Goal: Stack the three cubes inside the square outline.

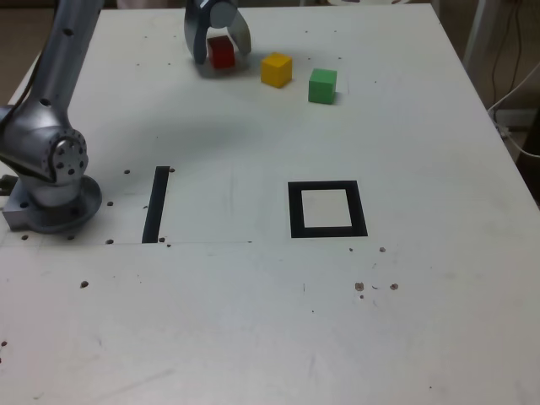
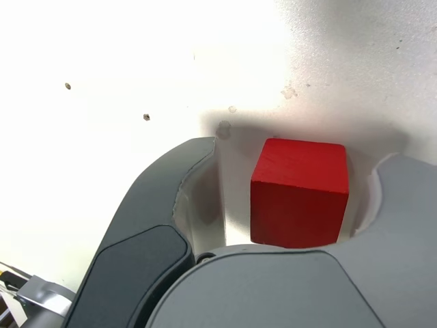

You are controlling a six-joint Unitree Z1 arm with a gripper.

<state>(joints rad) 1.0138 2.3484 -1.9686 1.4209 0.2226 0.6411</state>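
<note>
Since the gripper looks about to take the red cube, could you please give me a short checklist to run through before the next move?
1. Red cube sits between the jaws of the gripper: ok.
2. Both jaws touch the cube: not ok; the wrist view shows gaps on either side.
3. Cube rests flat on the table, not tilted: ok.
4. Yellow cube stands apart from the gripper, on the exterior view's right: ok.
5. Square outline holds nothing: ok.
6. Green cube lies off the straight path to the outline: ok.
</note>
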